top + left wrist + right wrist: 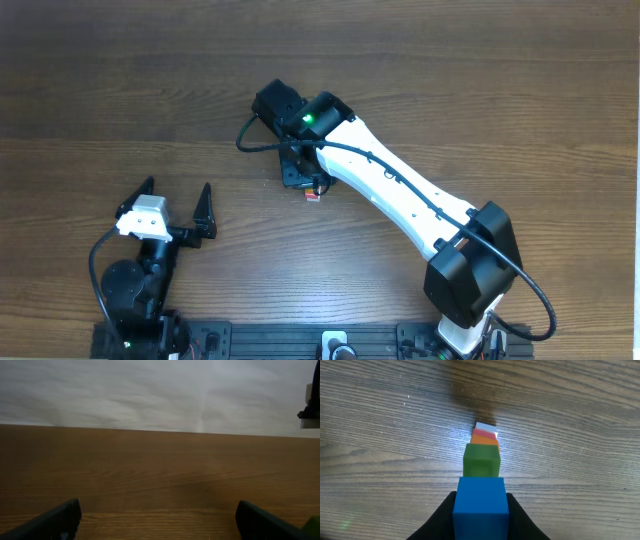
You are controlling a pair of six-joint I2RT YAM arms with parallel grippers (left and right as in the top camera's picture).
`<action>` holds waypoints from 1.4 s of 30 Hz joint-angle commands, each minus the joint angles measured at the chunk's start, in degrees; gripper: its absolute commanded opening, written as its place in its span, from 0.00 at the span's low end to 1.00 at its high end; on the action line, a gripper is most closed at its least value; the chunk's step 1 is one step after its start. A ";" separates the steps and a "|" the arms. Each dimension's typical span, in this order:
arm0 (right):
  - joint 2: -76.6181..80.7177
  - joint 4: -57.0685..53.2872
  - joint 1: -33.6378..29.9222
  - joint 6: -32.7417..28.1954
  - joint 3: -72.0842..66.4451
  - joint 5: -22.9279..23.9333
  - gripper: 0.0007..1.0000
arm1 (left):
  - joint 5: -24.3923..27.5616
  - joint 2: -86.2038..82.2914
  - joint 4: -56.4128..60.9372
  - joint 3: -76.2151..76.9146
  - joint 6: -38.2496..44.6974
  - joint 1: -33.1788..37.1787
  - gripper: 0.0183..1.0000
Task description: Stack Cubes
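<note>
In the right wrist view I look straight down a stack of cubes on the wooden table. A blue cube (481,502) is on top, with a green cube (481,462), an orange cube (485,439), a red cube (482,433) and a white cube (486,426) beneath it. My right gripper (480,510) is shut on the blue cube, one dark finger pressed to each side. In the top view the right gripper (300,168) covers the stack near the table's middle, and just slivers of the orange, red and white cubes peek out. My left gripper (177,198) stands open near the front left, holding nothing.
Bare wooden table (480,90) lies all around the stack. The white right arm (400,195) runs diagonally from the front right to the middle. A part of that arm (311,407) shows far off in the left wrist view.
</note>
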 commanded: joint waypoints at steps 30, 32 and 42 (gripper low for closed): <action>2.95 1.07 0.24 0.59 1.27 1.51 0.20 | 0.72 -0.46 0.04 -0.35 0.81 0.35 1.00; 3.21 1.09 0.22 0.59 1.27 1.73 0.20 | 0.72 -0.46 0.04 -0.35 0.81 0.35 1.00; 3.67 1.77 0.13 0.59 1.27 1.68 0.21 | 0.72 -0.46 0.04 -0.35 0.81 0.35 1.00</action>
